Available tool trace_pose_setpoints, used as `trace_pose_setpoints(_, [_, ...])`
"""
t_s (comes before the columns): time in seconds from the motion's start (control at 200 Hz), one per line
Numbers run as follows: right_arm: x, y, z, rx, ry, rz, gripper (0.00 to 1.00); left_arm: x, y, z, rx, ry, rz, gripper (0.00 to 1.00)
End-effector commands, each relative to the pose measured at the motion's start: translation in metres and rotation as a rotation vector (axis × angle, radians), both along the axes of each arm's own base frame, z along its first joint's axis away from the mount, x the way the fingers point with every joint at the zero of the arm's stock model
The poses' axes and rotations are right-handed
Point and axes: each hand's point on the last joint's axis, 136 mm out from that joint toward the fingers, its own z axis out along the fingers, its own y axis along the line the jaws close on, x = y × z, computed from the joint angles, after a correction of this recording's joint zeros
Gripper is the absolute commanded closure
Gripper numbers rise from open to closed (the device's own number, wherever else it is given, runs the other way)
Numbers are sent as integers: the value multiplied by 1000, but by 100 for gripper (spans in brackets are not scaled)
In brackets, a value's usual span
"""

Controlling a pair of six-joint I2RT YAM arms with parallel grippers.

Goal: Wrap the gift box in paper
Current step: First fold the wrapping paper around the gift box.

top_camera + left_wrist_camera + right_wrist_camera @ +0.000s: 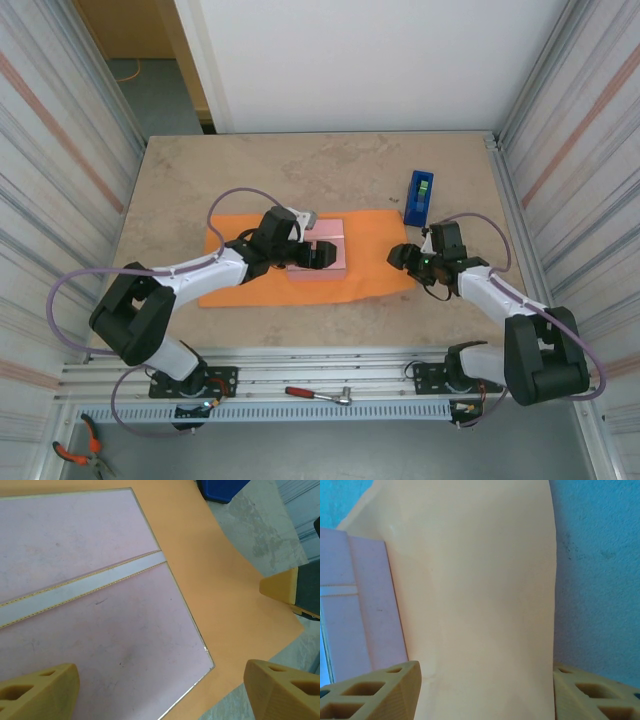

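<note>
The orange paper (250, 285) lies flat across the middle of the table. On it rests the pale pink gift box (330, 243), crossed by a white strip (95, 582). My left gripper (320, 255) hovers open over the box's corner (207, 655), its fingers (45, 685) wide apart and holding nothing. My right gripper (398, 257) is at the paper's right end. In the right wrist view that end of the paper (475, 590) runs between the two spread fingers (380, 690), and the jaws stand apart. The box's edge (365, 605) shows at left.
A blue tape dispenser (419, 197) stands on the table behind the right gripper, just past the paper's end. A red-handled tool (318, 395) lies on the front rail and pliers (75, 452) lie at the lower left. Corrugated walls close in both sides.
</note>
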Motion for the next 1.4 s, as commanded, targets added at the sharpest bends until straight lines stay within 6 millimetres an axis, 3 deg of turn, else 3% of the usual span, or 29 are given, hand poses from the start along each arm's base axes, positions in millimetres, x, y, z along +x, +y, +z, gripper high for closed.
trace_pose_setpoints(0.0, [-6, 1, 3, 7, 2, 21, 41, -10, 8, -21, 42, 60, 13, 14])
trace_pose_setpoints(0.241, [-20, -2, 3, 15, 13, 10, 63, -11, 9, -21, 37, 61, 17, 14])
trace_pose_setpoints(0.311, [-21, 1, 9, 28, 5, 17, 75, -11, 8, -20, 34, 63, 19, 14])
trace_pose_setpoints(0.401, [-18, 7, 22, 38, -17, 39, 100, -9, 6, -15, 19, 62, 20, 14])
trace_pose_setpoints(0.511, [-15, 23, 44, 45, -60, 92, 100, -4, 2, -1, -18, 58, 24, 14])
trace_pose_setpoints(0.676, [-14, 58, 72, 40, -101, 196, 100, 7, 0, 34, -114, 51, 37, 13])
trace_pose_setpoints(0.987, [-20, 114, 100, 47, -149, 343, 100, 23, 13, 89, -189, -13, 61, 13])
trace_pose_setpoints(1.147, [-24, 133, 103, 44, -151, 392, 100, 26, 10, 94, -192, -11, 53, 13])
trace_pose_setpoints(1.398, [-24, 148, 100, 38, -147, 414, 100, 29, 0, 79, -184, 32, 47, 14])
